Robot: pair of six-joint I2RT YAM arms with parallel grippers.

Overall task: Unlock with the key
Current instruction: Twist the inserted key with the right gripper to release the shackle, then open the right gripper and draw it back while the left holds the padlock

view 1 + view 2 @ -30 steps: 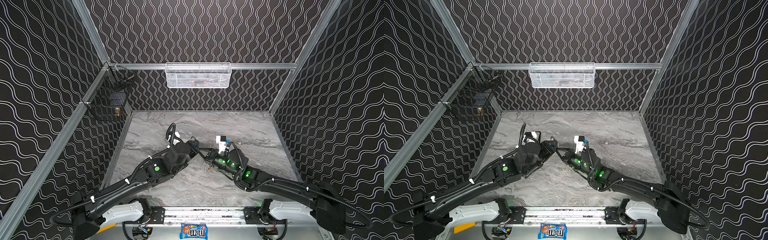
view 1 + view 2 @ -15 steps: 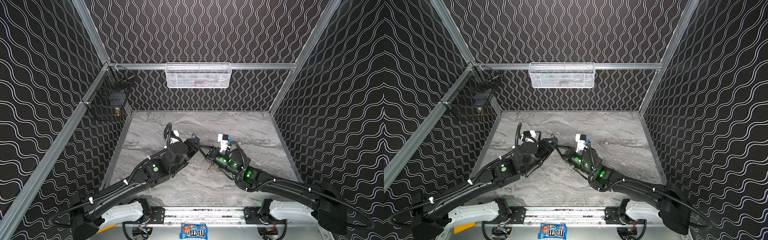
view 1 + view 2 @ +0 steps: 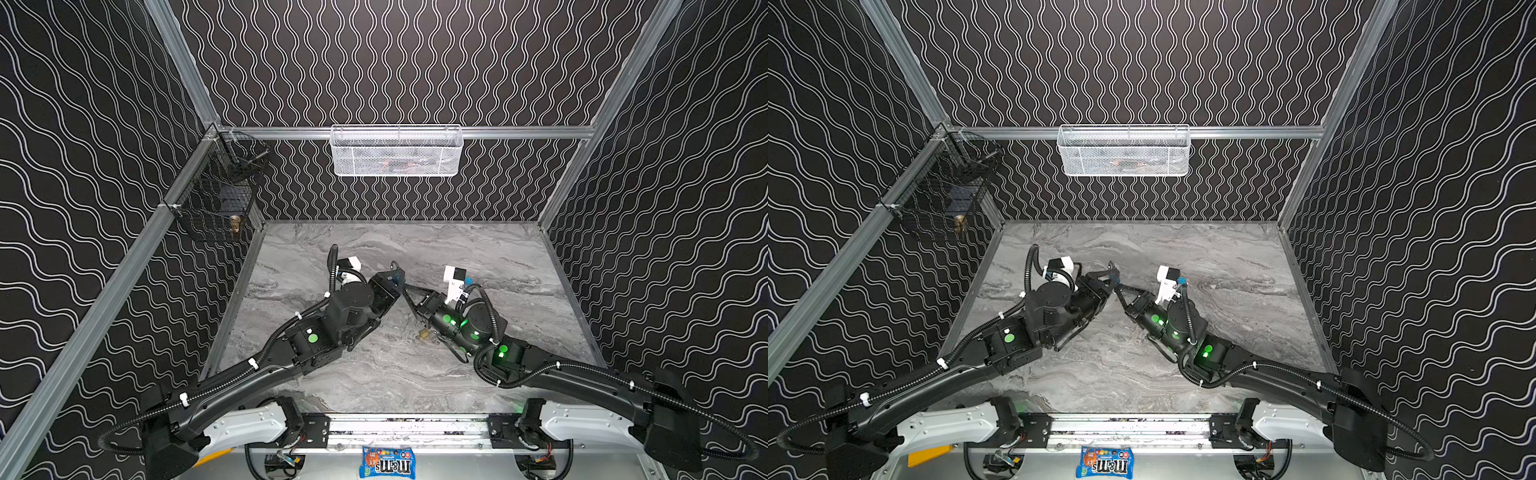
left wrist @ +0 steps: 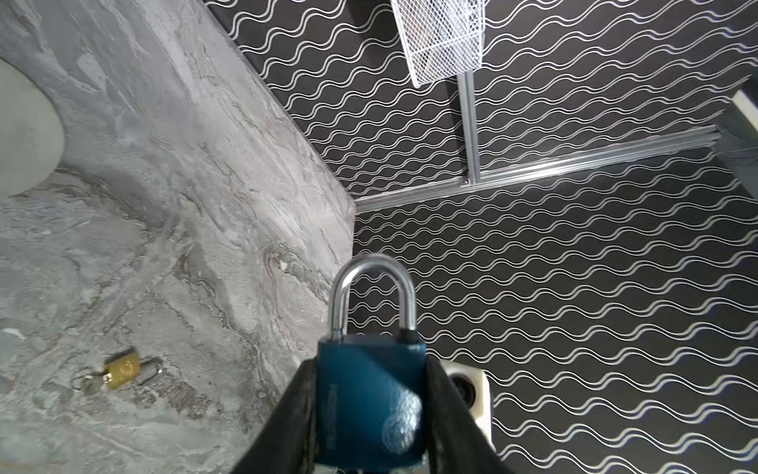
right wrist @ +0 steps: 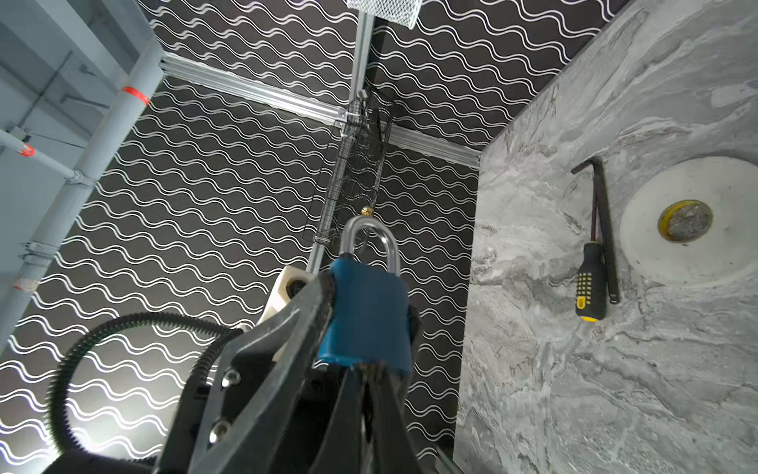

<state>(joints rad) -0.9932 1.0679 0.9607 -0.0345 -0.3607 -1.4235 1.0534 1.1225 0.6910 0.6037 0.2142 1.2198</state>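
Black walls (image 3: 374, 62) printed with white wavy lines close in a grey marbled tabletop (image 3: 415, 382) edged by aluminium rails. Two black robot arms reach inward from the front rail and meet near the middle of the surface. A white mesh basket (image 3: 397, 151) hangs on the back rail, and a black wire basket (image 3: 216, 199) hangs on the left wall.

The left gripper (image 3: 394, 277) has its fingers (image 4: 295, 410) clamped on the two sides of a blue padlock with a silver steel shackle (image 4: 371, 406). It holds the padlock above the table, with both shackle legs seated in the body. The right gripper (image 5: 366, 369) has its fingers pressed together, their tips touching the underside of the blue padlock. Whether a key sits between them I cannot tell.

Compared with a second ago, the point where the two grippers meet lies slightly nearer the back wall. Both grips look unchanged.

A small brass padlock (image 4: 123, 368) with a key ring at its base lies flat on the marble, just beside the right arm.
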